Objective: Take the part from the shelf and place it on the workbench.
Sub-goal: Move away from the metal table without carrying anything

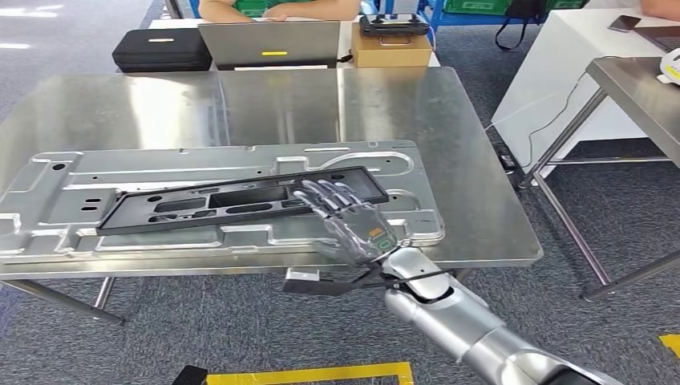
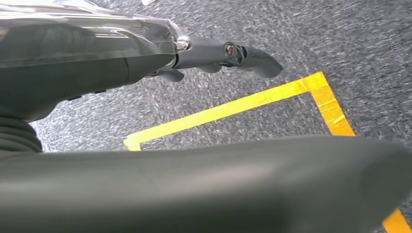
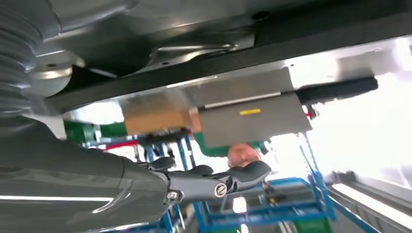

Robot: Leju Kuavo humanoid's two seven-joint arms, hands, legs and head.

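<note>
Silver arm (image 1: pixel 473 325), clear-shelled hand (image 1: pixel 350 220) (green marking).

black part (image 1: pixel 240 202) on a silver stamped panel (image 1: pixel 72 210); bare steel-grey table (image 1: pixel 449 120). translucent grey right hand (image 1: pixel 353 220) with a green mark, dark fingers (image 3: pixel 243 174). grey speckled carpet (image 2: pixel 340 43) crossed by yellow tape (image 2: pixel 233 109). brown cardboard box (image 1: pixel 391 50), black case (image 1: pixel 160 50).

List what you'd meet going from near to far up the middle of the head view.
Yellow floor tape → right hand → black frame → silver panel → bare steel table → laptop.
</note>
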